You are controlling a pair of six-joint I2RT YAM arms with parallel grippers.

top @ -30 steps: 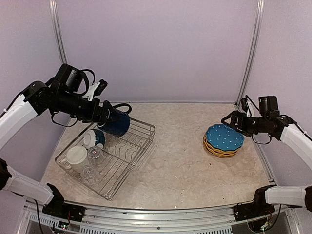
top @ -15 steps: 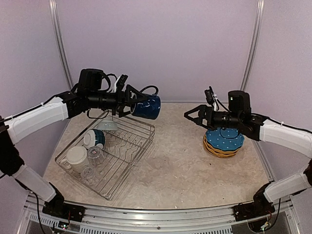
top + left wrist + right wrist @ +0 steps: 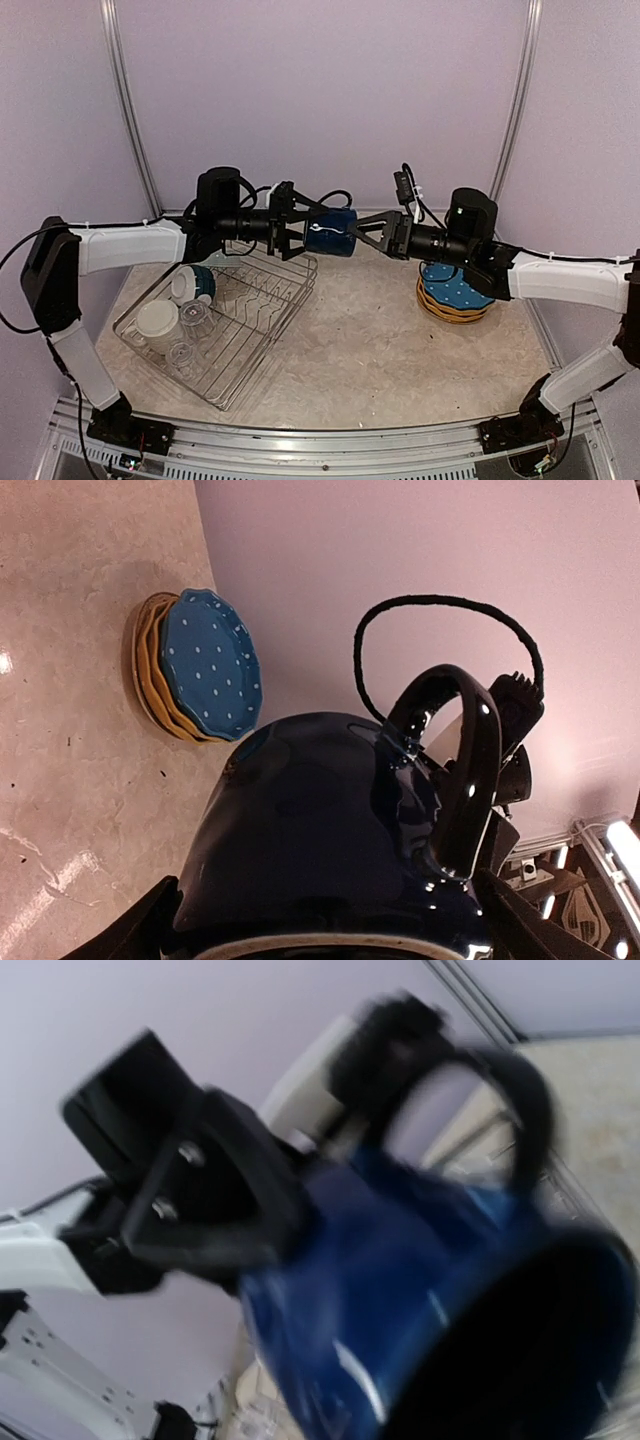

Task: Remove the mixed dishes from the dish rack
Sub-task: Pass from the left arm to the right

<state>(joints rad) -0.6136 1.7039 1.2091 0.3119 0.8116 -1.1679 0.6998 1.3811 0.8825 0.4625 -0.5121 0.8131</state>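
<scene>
Progress check, unloading.

- Out of the dish rack (image 3: pixel 268 336): stack of yellow and blue dotted plates (image 3: pixel 458 288), on the tabletop (image 3: pixel 370 350) well to the right of the rack.
- In transit: navy mug (image 3: pixel 332 233), lying on its side in the air, above and just right of the rack's far right corner.
- Left gripper (image 3: pixel 305 232): jaws clamped on the mug at its base end.
- Right gripper (image 3: pixel 372 233): jaws apart, tips at the mug's mouth end. Contact can't be told, as the wrist view is blurred. Looks like a handover between the arms, not yet completed.
- Left in the rack, all in its left half: cream mug (image 3: pixel 157 318), clear glasses (image 3: pixel 196 316), teal and white bowl (image 3: pixel 196 282).

Estimate: roughly halfway, with several small items to go.
</scene>
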